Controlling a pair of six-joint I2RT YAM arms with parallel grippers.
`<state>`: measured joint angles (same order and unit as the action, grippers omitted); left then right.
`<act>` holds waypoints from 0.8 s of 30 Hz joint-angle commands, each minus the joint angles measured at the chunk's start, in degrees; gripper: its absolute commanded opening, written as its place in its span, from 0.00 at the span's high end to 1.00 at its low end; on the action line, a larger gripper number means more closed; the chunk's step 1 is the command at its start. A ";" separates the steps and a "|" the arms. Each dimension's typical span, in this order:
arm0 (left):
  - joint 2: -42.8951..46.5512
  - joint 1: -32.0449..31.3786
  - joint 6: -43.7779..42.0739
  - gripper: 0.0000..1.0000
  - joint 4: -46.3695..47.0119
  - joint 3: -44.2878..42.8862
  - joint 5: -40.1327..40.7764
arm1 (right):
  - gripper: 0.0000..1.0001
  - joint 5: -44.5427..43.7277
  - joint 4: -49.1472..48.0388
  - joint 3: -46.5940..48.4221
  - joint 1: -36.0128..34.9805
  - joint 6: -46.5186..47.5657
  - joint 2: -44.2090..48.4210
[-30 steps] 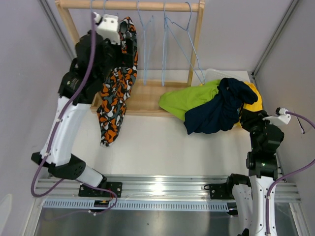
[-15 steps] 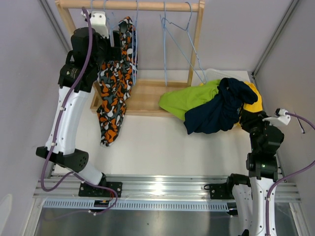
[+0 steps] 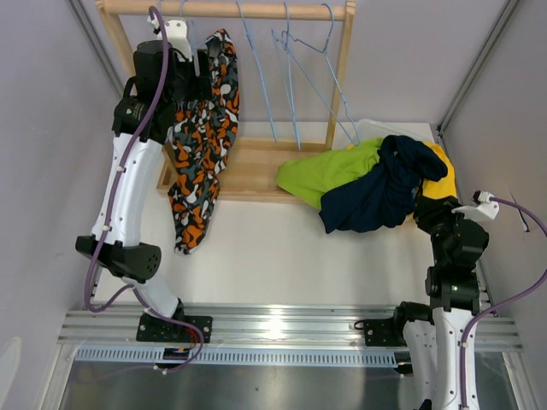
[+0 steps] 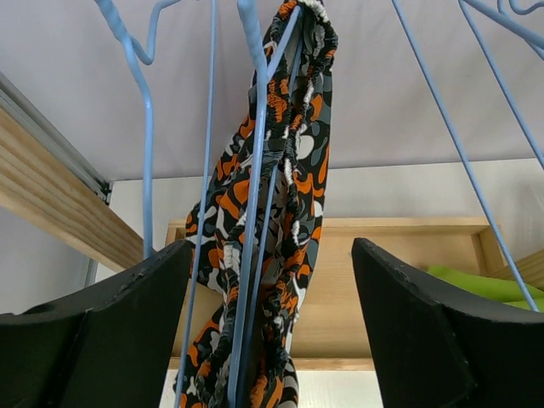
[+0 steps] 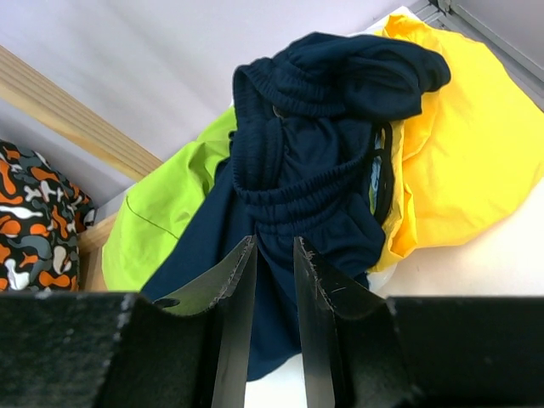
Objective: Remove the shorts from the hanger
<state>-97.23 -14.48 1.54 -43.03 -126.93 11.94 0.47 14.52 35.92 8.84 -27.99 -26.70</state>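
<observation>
Shorts in an orange, black and white pattern (image 3: 202,149) are hanging from a pale blue wire hanger (image 4: 252,161) at the left end of the wooden rack (image 3: 226,10), their elastic waistband bunching at the top and the legs trailing down past the rack's wooden base (image 3: 248,175) toward the table (image 3: 273,256). The left gripper (image 4: 272,255) is hovering high beside the rail, its jaws spreading wide on either side of the patterned fabric and the hanger wires without pressing on them, so the pincer is released and grasping nothing. Several bare blue hangers (image 3: 291,77) are dangling at slanted angles further right along the rail. On the table to the right, a heap is lying: lime green shorts (image 3: 320,175) are spreading out to the left, navy shorts (image 3: 380,192) are lying crumpled over them, and yellow shorts (image 3: 440,175) are peeking out behind on the right. The right gripper (image 5: 274,246) is hovering well above the table, short of this heap, pointing at the navy pair, its fingers standing only a narrow gap apart and clasping nothing.
</observation>
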 commanded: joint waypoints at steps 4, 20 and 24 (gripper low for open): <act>-2.96 1.30 1.45 0.26 -0.04 -3.32 -2.45 | 0.70 -0.38 -2.22 -1.20 -0.23 1.62 -0.02; 0.27 1.21 2.16 1.00 -2.76 -8.59 -2.89 | 0.70 -0.38 -2.22 -1.47 -0.23 2.06 0.07; 9.58 0.16 1.36 1.00 -2.77 -2.64 -2.27 | 0.69 -0.38 -1.96 0.29 -0.23 2.15 0.07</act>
<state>-99.07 -13.50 3.42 -48.05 -130.78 9.82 0.47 14.24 33.58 8.84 -26.89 -27.05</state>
